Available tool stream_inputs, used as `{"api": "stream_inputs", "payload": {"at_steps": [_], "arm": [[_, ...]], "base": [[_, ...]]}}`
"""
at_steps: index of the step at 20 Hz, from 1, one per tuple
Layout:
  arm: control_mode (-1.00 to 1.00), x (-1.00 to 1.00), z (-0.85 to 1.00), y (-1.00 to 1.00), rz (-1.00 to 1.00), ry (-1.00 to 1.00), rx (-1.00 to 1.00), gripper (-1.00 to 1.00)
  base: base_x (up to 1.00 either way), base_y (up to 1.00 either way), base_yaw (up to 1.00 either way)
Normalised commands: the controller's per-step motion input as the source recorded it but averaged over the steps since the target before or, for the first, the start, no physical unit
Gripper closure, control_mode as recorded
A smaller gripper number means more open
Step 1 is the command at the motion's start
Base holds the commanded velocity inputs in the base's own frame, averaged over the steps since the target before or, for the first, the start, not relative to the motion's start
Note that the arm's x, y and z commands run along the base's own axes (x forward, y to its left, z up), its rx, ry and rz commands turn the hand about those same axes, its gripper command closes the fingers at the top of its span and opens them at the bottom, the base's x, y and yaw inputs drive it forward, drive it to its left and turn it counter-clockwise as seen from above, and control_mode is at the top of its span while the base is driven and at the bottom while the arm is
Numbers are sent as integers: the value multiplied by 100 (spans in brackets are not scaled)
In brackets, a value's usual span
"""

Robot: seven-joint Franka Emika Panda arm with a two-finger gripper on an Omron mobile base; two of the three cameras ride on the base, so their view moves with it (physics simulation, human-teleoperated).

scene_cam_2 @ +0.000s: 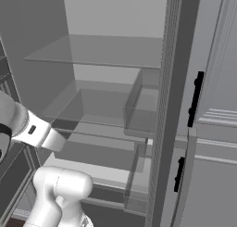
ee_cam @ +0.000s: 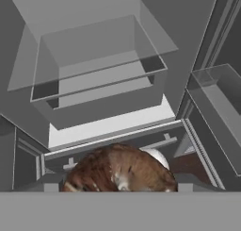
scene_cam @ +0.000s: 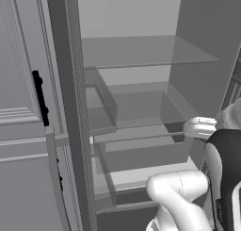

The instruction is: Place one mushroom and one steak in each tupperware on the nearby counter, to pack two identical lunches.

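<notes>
A brown rounded mushroom (ee_cam: 120, 171) with pale streaks sits at the bottom of the hand view, filling the space between my two finger tips. My gripper (ee_cam: 120, 186) is shut on it and holds it in the air in front of an open fridge. One grey fingertip (ee_cam: 51, 184) shows to the left of the lump. My white arm (scene_cam: 179, 197) rises at the lower right of the left base view. The steak, the tupperware and the counter are out of view.
The open fridge has glass shelves (scene_cam: 141, 51) and a clear drawer (ee_cam: 99, 60) ahead of the hand. A clear door bin (ee_cam: 219, 98) stands at the right. Grey panelled doors with black handles (scene_cam: 40, 95) (scene_cam_2: 195, 98) flank the opening.
</notes>
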Motion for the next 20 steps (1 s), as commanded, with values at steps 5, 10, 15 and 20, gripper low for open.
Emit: {"api": "stream_inputs", "payload": {"at_steps": [5,10,15,20], "arm": [[100,0,0,0,0,0,0,100],[100,0,0,0,0,0,0,100],[100,0,0,0,0,0,0,100],[100,0,0,0,0,0,0,100]], "base": [[-100,27,-5],[-100,29,-3],[-98,51,16],[-20,94,72]]}}
